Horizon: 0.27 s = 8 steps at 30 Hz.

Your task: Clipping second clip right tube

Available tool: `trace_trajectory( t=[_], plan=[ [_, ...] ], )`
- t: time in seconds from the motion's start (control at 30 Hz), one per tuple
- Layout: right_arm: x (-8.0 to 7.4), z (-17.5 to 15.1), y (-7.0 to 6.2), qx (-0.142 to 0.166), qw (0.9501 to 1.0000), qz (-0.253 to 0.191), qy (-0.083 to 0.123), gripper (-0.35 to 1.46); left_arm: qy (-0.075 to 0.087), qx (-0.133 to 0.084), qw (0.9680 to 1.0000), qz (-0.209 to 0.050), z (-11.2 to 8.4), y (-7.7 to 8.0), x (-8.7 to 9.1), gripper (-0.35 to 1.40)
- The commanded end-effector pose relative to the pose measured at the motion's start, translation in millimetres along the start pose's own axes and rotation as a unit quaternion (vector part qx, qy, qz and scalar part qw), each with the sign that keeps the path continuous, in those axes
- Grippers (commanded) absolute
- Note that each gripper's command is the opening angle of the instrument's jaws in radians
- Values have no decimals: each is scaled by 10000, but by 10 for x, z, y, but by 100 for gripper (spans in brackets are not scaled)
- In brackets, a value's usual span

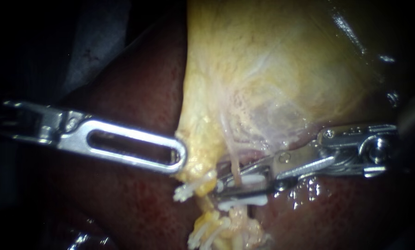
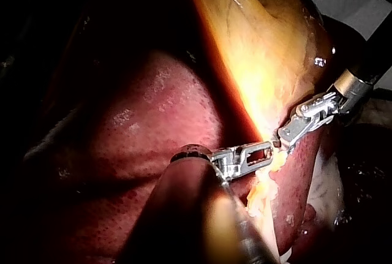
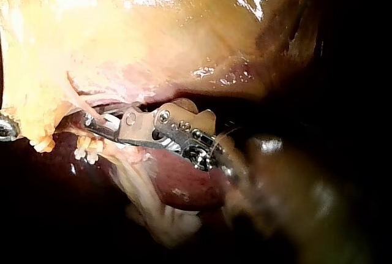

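Jaws of right instrument (image 1: 242, 179) stand narrowly apart, gripping a white clip (image 1: 254, 178) that straddles the right tube (image 1: 235, 165). Another clip (image 1: 242, 202) sits just below those jaws. Left instrument (image 1: 179, 155) is clamped on the gallbladder (image 1: 263, 69) edge. Dark red liver (image 1: 133, 97) lies beneath; surroundings are dark.

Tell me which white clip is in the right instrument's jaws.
The clip at the thin pink tube, held between the right instrument's jaws. The other white clips sit outside the jaws: one just below, others lower left.
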Motion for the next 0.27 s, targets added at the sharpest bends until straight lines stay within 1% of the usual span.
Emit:
trace_trajectory(
  t=[0.03,0.27],
  plan=[
    [0,1,-1,5,10000,33,1,-27,-1,0,10000,1,1,0,0,-35],
    [-1,1,-2,12,10000,55,-5,-27,-3,-2,10000,1,1,0,0,-35]
  ],
)
